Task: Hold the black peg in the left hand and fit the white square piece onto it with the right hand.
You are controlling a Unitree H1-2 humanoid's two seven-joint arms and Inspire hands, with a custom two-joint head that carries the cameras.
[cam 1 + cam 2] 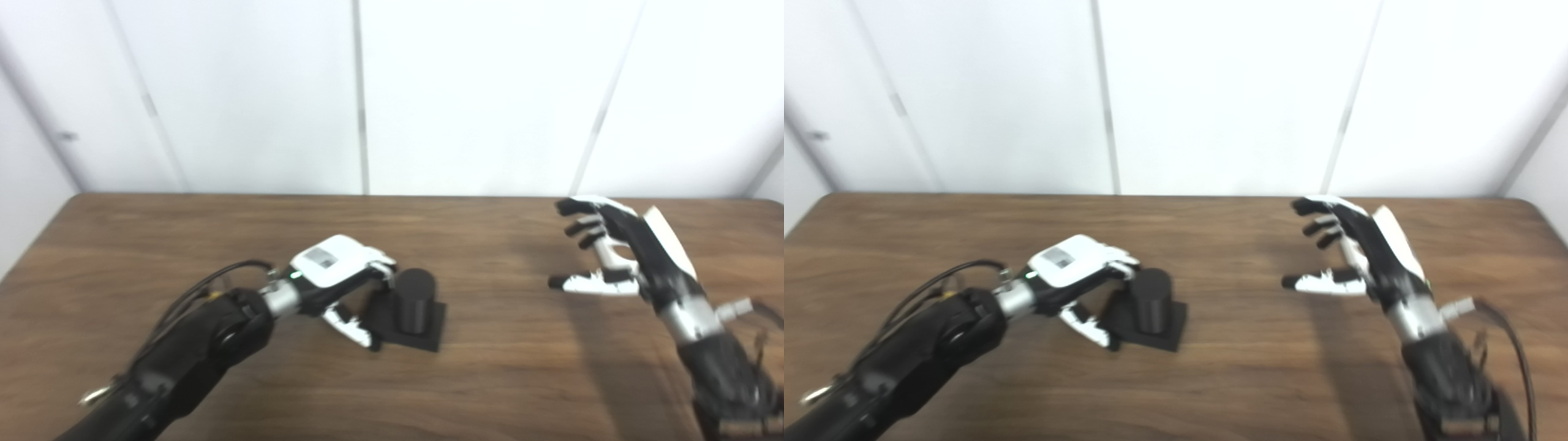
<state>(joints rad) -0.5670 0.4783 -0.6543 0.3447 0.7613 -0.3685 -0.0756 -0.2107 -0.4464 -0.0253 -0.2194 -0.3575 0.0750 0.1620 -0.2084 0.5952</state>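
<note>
**Left hand at the black peg, right hand open and empty above the table**

The left hand (334, 278) is low over the wooden table (490, 380), with its white back turned up. Its fingers (383, 266) curl toward the upper part of the black peg (415, 300), and its thumb (355, 331) lies beside the near left corner of the peg's base. The hand is around the peg on the left side, but the pictures are blurred here, and I cannot tell if the fingers really press on the peg or only stand just beside it. The dark forearm of this hand goes away toward 7 o'clock, to the bottom left corner of the picture.

The black peg is a short upright cylinder on a flat black square base (429, 334). The base lies flat on the table, a little left of the middle. From the left hand, the peg is at 3 o'clock.

The right hand (1356, 257) is at 3 o'clock from the peg and well apart from it. It is raised above the table, and its shadow falls on the wood below it. The fingers are spread and point toward 10 o'clock, the thumb (1320, 283) points toward 9 o'clock, and nothing is between them. Its arm comes in from the bottom right.

The white square piece does not show in either view.

Behind the table, at 12 o'clock, there is a white panelled wall (1213, 92).
</note>
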